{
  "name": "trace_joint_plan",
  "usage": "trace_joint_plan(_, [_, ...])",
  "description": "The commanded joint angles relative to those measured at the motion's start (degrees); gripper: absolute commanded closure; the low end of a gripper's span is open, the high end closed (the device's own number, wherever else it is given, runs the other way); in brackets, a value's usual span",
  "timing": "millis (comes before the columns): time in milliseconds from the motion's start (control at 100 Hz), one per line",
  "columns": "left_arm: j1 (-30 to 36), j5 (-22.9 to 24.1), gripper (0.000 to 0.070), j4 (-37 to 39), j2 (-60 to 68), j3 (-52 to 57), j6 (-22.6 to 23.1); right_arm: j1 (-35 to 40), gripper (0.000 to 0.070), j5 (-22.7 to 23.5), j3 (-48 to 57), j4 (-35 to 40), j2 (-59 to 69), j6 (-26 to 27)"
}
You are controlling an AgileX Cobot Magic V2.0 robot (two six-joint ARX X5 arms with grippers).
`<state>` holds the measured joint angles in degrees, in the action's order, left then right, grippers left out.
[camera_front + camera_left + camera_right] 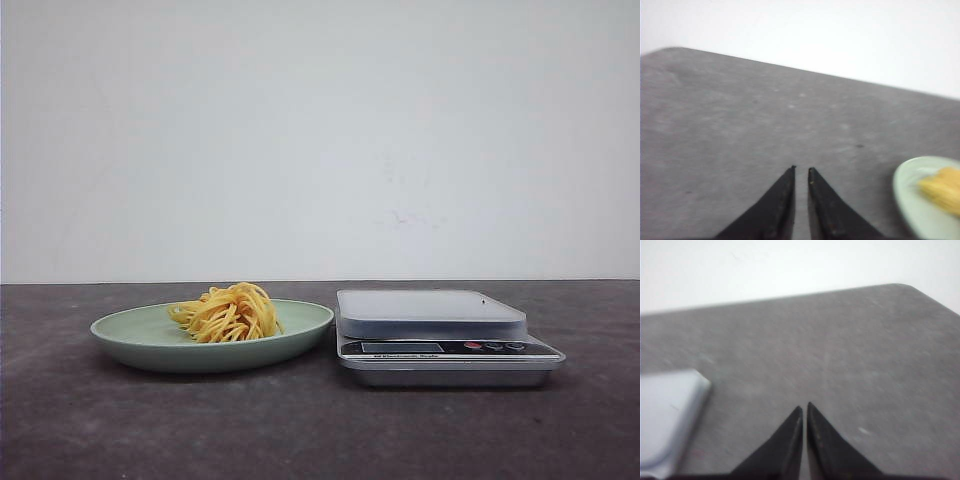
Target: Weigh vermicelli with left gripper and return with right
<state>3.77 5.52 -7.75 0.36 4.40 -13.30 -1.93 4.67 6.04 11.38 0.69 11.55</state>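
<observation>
Only the fingertips of each arm show, both in the wrist views. The left gripper (801,169) ends in two matte black fingers (777,207), broad at the base and tapering to sharp points. The right gripper (805,406) has the same plain black pointed fingers (832,452), without visible markings, screws or cables.

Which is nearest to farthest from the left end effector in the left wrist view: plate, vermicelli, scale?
1. Green plate: its rim is closest to the left end effector.
2. Vermicelli: piled on the plate.
3. Kitchen scale: beyond the plate, out of this view.
</observation>
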Motion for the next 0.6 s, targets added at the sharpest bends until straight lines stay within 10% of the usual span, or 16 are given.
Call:
trace_joint_plan(0, [0.11,-1.33,0.0687,2.03,0.20,5.44,-4.94,0.02,0.0697,1.42,4.98,0.63,0.66,2.89])
trace_joint_plan(410, [0.09,-5.22,0.0678,-13.97,22.12,36.17,-2.32,0.09,0.0679,7.17,33.48,16.57,19.12,1.46])
trace_joint_plan(460, [0.09,-7.50,0.0575,-14.75,24.46,37.62,-2.34,0.09,0.0538,8.46,35.78,17.29,21.11,1.03])
trace_joint_plan(550, [0.11,-11.78,0.0176,-15.28,27.82,38.73,-2.73,0.09,0.0139,9.49,38.66,17.46,23.45,0.02])
trace_joint_plan(590, [0.11,-13.94,0.0108,-15.50,28.96,38.95,-2.82,0.09,0.0084,10.16,39.50,17.46,24.06,-0.09])
